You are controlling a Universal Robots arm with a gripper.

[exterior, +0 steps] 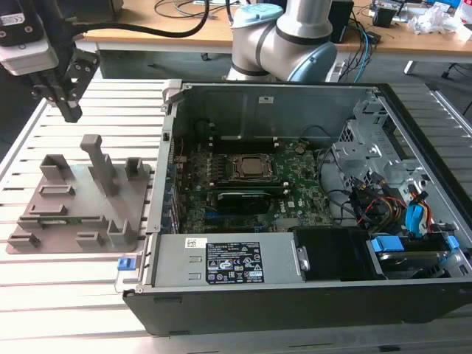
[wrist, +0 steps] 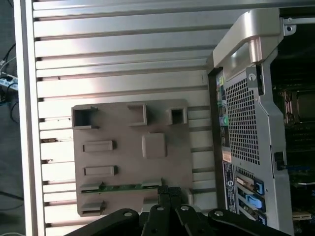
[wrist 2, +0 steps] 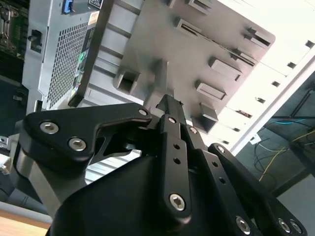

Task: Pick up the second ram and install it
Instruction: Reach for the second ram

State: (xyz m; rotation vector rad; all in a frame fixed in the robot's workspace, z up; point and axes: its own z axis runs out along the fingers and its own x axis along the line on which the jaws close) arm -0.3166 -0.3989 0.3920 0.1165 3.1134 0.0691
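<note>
The second ram [exterior: 53,219] is a slim green stick lying in a slot along the near edge of the grey plastic holder [exterior: 74,195] at the exterior view's left. In the first wrist view the ram [wrist: 123,186] shows as a green strip across the holder [wrist: 128,162]. My gripper [exterior: 72,113] hangs above the holder's far edge, well clear of the ram, its fingers together and nothing between them. Both wrist views show the black fingertips [wrist: 168,191] closed over the holder [wrist 2: 197,49].
The open computer case [exterior: 258,96] stands to the exterior view's right of the holder, with the green motherboard [exterior: 299,177] and processor socket [exterior: 251,168] inside. Cables and drive bays fill its right side. The holder's upright blocks [exterior: 99,158] rise below my gripper. The arm's base [exterior: 284,37] stands behind the case.
</note>
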